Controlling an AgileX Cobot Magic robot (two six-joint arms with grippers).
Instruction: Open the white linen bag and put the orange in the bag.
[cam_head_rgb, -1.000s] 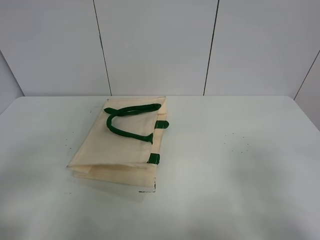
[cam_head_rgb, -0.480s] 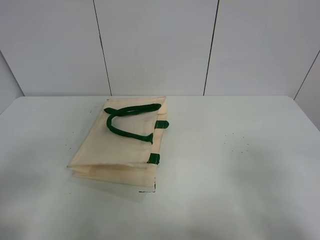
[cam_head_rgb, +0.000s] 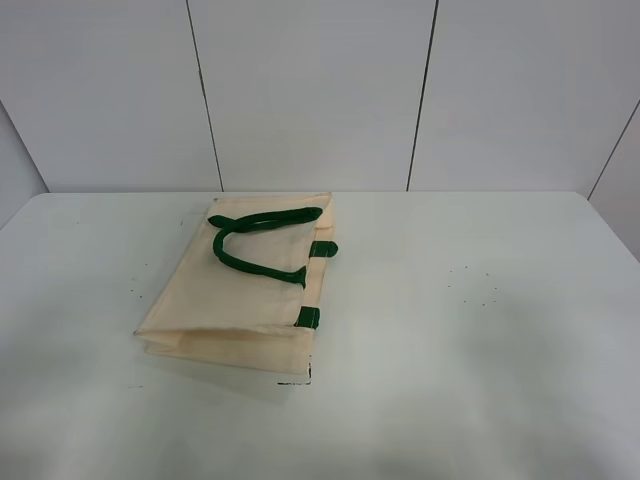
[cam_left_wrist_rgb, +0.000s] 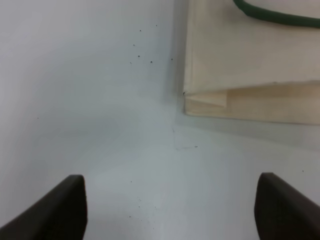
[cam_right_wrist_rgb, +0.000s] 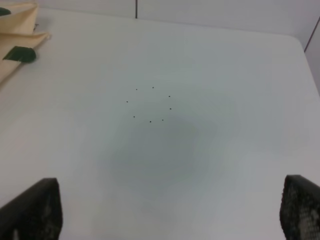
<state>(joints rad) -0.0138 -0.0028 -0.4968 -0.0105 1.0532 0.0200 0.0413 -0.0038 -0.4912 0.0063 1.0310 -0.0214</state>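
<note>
2 pincers (cam_left_wrist_rgb: 170, 210) (cam_right_wrist_rgb: 170, 210) agape, 1 bag (cam_head_rgb: 240, 290) flat on table (cam_head_rgb: 480, 330).

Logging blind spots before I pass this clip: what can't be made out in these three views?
- The orange: in none of the views, so its place is unknown.
- white linen bag: lies flat; its inside is hidden by its own cloth. Both wrist views cut it off at the edge.
- left gripper and right gripper: only the fingertips show, spread wide; the arms are outside the exterior high view.
- Dark specks on the table: too small to identify.
</note>
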